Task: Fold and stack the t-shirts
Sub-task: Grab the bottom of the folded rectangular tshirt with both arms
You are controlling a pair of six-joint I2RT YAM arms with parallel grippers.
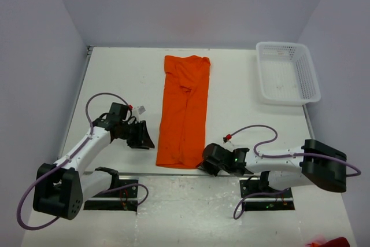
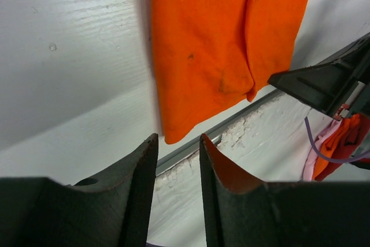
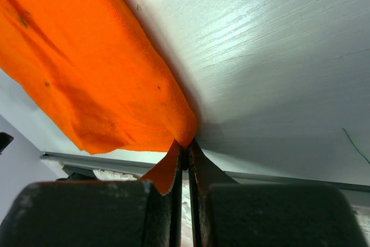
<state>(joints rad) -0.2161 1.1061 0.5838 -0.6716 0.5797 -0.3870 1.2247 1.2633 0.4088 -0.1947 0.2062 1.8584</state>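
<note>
From above, the t-shirt (image 1: 184,114) is lying as a long narrow strip left of the white basket (image 1: 289,100), with the right gripper (image 1: 207,163) at its near corner on the basket's side and the left gripper (image 1: 141,137) just off the corner away from the basket. In the left wrist view the fingers (image 2: 139,172) are standing partly apart, holding nothing, so I think they should be reaching over the hem and pinching all layers first. In the right wrist view the jaws are pressing tightly together on the hem corner; both arms should be lifting together, keeping the fold even.
</note>
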